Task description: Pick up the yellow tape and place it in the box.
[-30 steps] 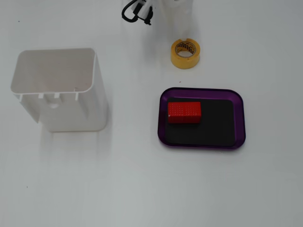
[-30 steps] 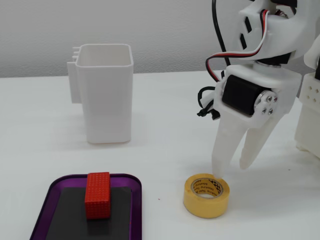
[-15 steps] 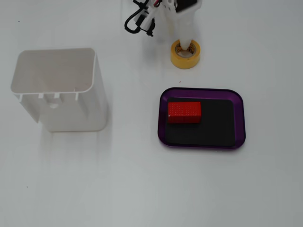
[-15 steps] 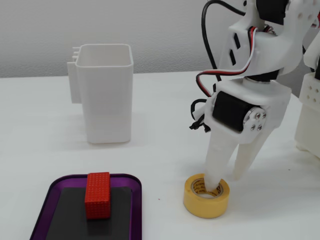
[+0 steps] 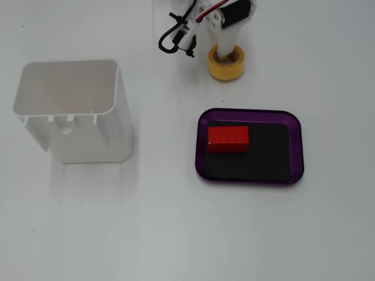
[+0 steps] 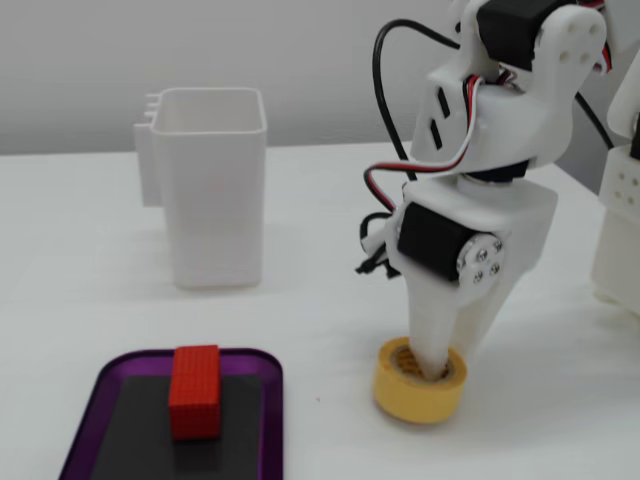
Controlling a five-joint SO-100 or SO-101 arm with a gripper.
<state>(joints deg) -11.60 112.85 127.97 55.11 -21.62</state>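
The gripper (image 6: 437, 368) is reaching into the yellow tape (image 6: 420, 392); it is shut. The box (image 5: 296, 149) is lying at six o'clock of the tape in a fixed view, carrying a red block (image 5: 228, 139).

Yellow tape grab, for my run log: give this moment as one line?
phase: grasping | gripper: one finger inside yellow tape core, jaws around its wall | tape: on table | box: holds red block, no tape

The tool (image 5: 224, 51) reaches into the yellow tape (image 5: 227, 64), above the box (image 5: 300, 153).
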